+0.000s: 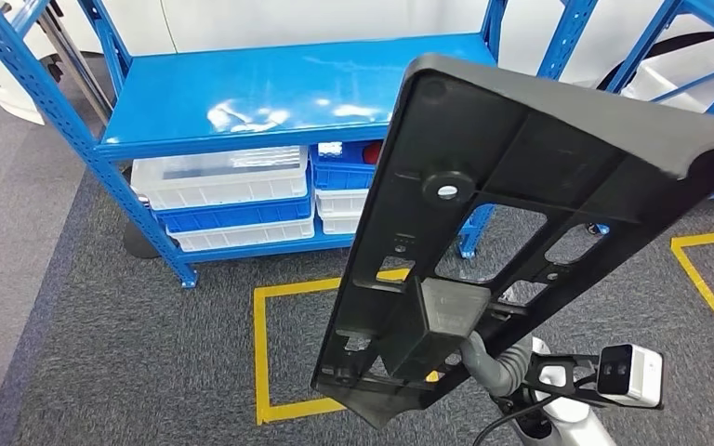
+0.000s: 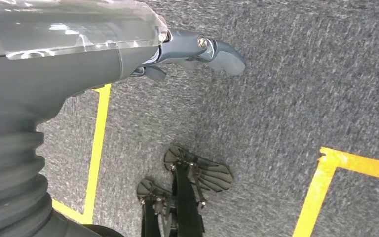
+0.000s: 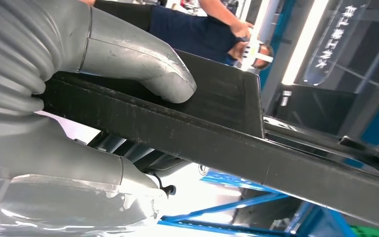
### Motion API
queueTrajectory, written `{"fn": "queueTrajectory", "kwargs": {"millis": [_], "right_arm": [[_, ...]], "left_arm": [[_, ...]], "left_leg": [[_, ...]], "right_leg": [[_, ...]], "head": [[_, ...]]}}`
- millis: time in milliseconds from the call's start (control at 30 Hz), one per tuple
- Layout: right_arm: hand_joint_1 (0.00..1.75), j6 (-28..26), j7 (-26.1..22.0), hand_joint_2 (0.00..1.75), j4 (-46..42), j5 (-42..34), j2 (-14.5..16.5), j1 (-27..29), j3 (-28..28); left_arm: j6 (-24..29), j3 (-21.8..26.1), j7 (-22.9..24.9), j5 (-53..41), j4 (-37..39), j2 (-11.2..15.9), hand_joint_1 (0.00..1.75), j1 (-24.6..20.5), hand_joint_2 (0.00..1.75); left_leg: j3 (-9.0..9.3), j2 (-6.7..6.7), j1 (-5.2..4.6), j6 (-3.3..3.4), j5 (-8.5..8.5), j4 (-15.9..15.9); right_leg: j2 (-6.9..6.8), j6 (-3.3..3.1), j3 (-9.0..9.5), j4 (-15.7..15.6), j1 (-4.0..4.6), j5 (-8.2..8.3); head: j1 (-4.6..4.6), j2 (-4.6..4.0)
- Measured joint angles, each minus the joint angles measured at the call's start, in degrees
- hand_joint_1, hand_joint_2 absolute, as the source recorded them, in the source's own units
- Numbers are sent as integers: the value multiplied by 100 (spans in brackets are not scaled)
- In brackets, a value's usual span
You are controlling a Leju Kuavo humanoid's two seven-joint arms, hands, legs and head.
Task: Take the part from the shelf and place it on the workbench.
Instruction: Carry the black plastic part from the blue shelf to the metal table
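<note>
Grey carpet (image 1: 149, 353) with yellow tape (image 1: 262, 353) marking squares on the floor. A blue shelf (image 1: 270, 93) stands ahead, its top board bare and glossy. Under the board sit stacked bins (image 1: 232, 195), white and blue, side by side in two piles.

The part (image 1: 521, 186), a long black plastic panel with ribs, cutouts and a round boss, is off the shelf and up in the air, tilted, its ribbed underside facing the head camera. It covers much of the right half of the head view and hides part of the shelf. Right hand (image 3: 103, 89) grips it at its lower end: in the right wrist view the grey thumb (image 3: 148, 74) presses on one face of the panel edge and the rest of the hand lies on the other face. A wrist camera (image 1: 630, 373) shows at lower right of the head view, just below the part.

A person in a dark top (image 3: 197, 29) stands beyond the part in the right wrist view.

Left hand (image 2: 197, 52) hangs down over the carpet, holds nothing, fingers fairly straight and loosely apart.
</note>
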Motion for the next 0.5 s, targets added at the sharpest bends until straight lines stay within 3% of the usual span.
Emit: {"fn": "queueTrajectory", "kwargs": {"millis": [100, 167, 233, 267, 300, 333, 400, 467, 500], "right_arm": [[175, 1, -1, 175, 8, -19, 1, 3, 15], [175, 50, -1, 175, 1, 76, 26, 63, 18], [175, 142, -2, 175, -9, 200, 82, 182, 19], [175, 182, -1, 175, -12, 245, 111, 248, 21], [175, 206, -1, 175, -14, 271, 134, 302, 23], [175, 217, 0, 175, -16, 281, 153, 341, 25], [175, 215, -1, 175, -21, 286, 178, 384, 23], [175, 213, -1, 175, -34, 288, 193, 403, 22], [175, 214, -2, 175, -43, 289, 198, 410, 22]], "left_arm": [[-2, 0, 1, 1, 0, -12, 0, 20, 175], [0, -1, -10, 5, -1, -22, 0, 44, 175], [2, -1, -28, 12, -1, -37, 0, 61, 175], [3, 0, -35, 14, 0, -45, 0, 66, 175], [3, 0, -37, 15, 0, -54, 0, 70, 175], [3, 0, -38, 16, -1, -61, 0, 76, 175], [3, 0, -42, 16, -2, -68, 0, 79, 175], [3, -1, -48, 16, -2, -68, 0, 73, 175], [3, -1, -49, 16, -2, -69, 0, 73, 175]], "left_leg": [[-58, -8, 12, -97, 28, 18], [-191, -18, 26, -158, -335, 367], [-407, -20, 44, -212, -864, 1116], [-479, -20, 52, -232, -1016, 1461], [-474, -20, 58, -244, -1035, 1642], [-355, -20, 63, -249, -935, 1598], [179, -21, 71, -234, -628, 891], [707, -32, 50, -181, -552, 74], [824, -40, 35, -149, -580, -133]], "right_leg": [[-17, -126, -55, -77, -7, 100], [-43, -214, -143, -111, -36, 210], [-56, -243, -273, -104, -26, 309], [-60, -239, -345, -97, -24, 358], [-64, -233, -415, -89, -23, 405], [-66, -223, -483, -80, -24, 450], [-63, -190, -585, -64, -26, 527], [-62, -131, -645, -51, -17, 597], [-63, -97, -660, -52, -14, 633]], "head": [[-2, 0], [-2, 0], [-2, 0], [-2, 0], [-2, 0], [-2, 0], [-2, 0], [-2, 0], [-2, 0]]}}
